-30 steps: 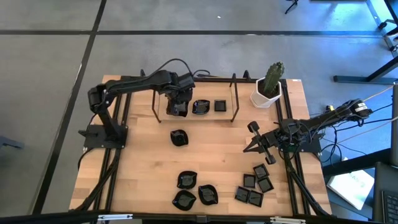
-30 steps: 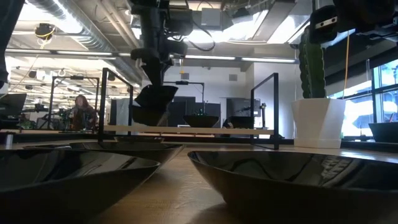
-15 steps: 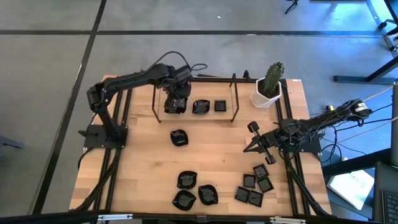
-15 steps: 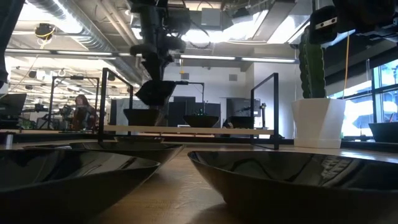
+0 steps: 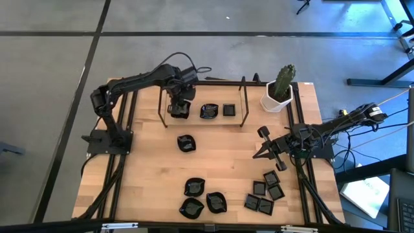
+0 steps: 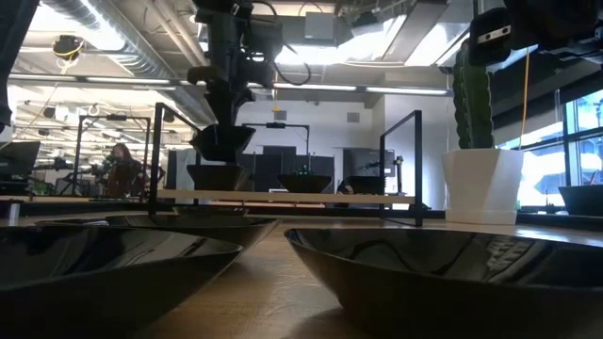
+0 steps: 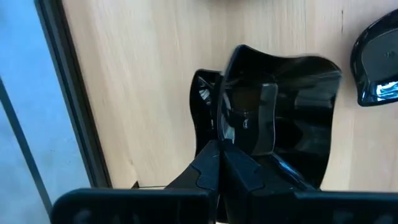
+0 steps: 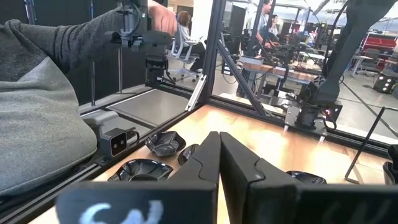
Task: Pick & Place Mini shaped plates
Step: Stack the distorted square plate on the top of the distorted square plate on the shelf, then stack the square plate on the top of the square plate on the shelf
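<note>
The left gripper [image 5: 179, 110] pinches a small black plate [image 7: 280, 112] above the rack [image 5: 244, 103] near the table's [image 5: 149, 168] far edge. The right gripper [image 5: 264, 144], fingers pressed together, waits by the right edge.

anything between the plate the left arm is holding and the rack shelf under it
Yes, another plate. The left end effector is shut on a wavy-rimmed plate that hangs just above another black plate already on the shelf, at its left end. Only open air shows between them; it would land on that plate.
</note>
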